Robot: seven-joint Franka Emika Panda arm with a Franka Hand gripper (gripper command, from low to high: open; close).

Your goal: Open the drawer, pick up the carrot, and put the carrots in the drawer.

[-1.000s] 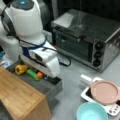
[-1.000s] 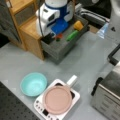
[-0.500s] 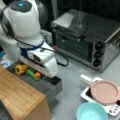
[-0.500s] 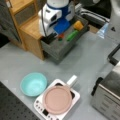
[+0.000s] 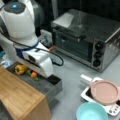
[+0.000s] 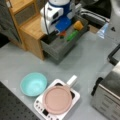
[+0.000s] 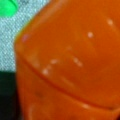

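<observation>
- Grey metal drawer [image 5: 51,87] is pulled out from under the wooden cabinet [image 5: 20,100], and its inside is visible in both front views [image 6: 58,46].
- Orange carrot [image 5: 34,74] is inside the drawer, just under the end of the white arm; in a front view it shows as a small red-orange spot [image 6: 62,33] near the arm's blue part.
- In the wrist view the carrot [image 7: 72,62] fills almost the whole frame, so the camera is very close to it.
- The gripper [image 5: 37,73] is down in the drawer at the carrot, but its fingers are mostly hidden behind the arm's body; they are partly open, and they have hold of the carrot.
- A yellow chunky item [image 5: 20,69] lies in the drawer toward a front view's left, near the carrot but apart from it.
- A green vegetable [image 6: 72,35] lies in the drawer beside the carrot; a corner of green [image 7: 7,6] shows also in the wrist view.
- A toaster oven [image 5: 87,40] stands at a front view's upper right, well apart from the drawer.
- A light-blue bowl [image 6: 33,83] is just beside a small white stove [image 6: 40,110] that carries a pink pan [image 6: 57,100].
</observation>
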